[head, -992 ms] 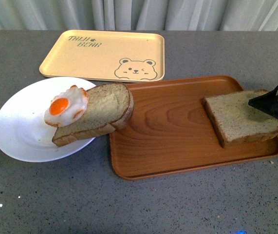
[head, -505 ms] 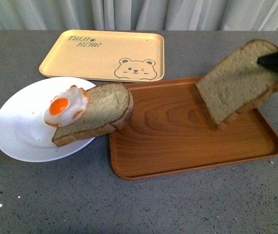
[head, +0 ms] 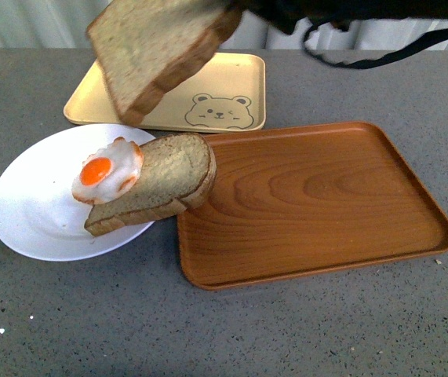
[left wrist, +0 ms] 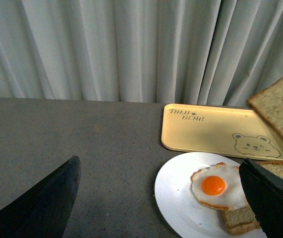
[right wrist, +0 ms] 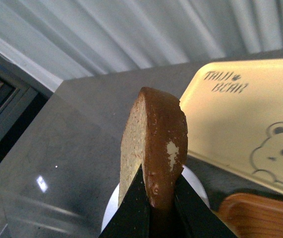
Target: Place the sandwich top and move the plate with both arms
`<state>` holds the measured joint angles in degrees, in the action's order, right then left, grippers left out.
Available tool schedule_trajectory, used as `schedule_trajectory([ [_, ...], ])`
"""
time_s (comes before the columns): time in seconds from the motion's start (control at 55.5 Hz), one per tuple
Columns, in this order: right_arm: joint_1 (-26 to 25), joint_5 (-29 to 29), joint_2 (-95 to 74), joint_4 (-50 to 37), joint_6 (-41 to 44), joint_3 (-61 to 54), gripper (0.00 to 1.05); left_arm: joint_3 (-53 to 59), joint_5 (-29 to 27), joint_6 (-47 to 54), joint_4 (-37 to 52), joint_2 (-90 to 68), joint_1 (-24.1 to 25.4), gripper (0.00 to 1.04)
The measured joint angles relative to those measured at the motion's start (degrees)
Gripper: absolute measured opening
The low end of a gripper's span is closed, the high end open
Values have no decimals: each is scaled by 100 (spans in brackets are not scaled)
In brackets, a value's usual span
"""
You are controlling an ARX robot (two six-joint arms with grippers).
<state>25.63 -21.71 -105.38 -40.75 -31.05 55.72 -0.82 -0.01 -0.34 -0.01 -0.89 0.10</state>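
My right gripper (right wrist: 153, 198) is shut on the sandwich top (head: 159, 49), a thick brown bread slice, and holds it tilted in the air above the far side of the white plate (head: 35, 212); its crust (right wrist: 162, 144) shows edge-on in the right wrist view. On the plate lies a thinner bread slice (head: 165, 184) with a fried egg (head: 106, 171) on its left end; the slice overhangs onto the brown tray. My left gripper (left wrist: 161, 198) is open, its fingertips (left wrist: 272, 198) short of the plate, above the table.
A brown wood-grain tray (head: 318, 196) lies right of the plate. A yellow bear-printed tray (head: 208, 86) lies behind it. A black cable (head: 380, 56) hangs from the right arm at the top. Grey curtain stands behind the grey table.
My right gripper lifted the sandwich top off the brown tray's right end and carried it up and left to above the plate. The plate, egg and lower slice stayed put.
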Motion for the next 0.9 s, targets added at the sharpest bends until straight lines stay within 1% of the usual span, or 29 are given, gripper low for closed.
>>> schedule_trajectory([
  [0.162, 743, 581, -970, -39, -262, 455, 3, 0, 0, 0, 0, 0, 0, 96],
  [0.27, 946, 857, -1432, -39, -422, 629, 3, 0, 0, 0, 0, 0, 0, 96],
  [0.487, 986, 1062, -1652, -114, -560, 579, 3, 0, 0, 0, 0, 0, 0, 96],
  [0.739, 855, 1196, -1563, -236, -557, 142, 3, 0, 0, 0, 0, 0, 0, 96],
  [0.757, 848, 1193, -1552, -238, -555, 125, 4, 0, 0, 0, 0, 0, 0, 96],
  [0.883, 793, 1207, -1390, -332, -555, -50, 27, 0, 0, 0, 0, 0, 0, 96],
  [0.901, 787, 1209, -1373, -343, -555, -63, 28, 0, 0, 0, 0, 0, 0, 96],
])
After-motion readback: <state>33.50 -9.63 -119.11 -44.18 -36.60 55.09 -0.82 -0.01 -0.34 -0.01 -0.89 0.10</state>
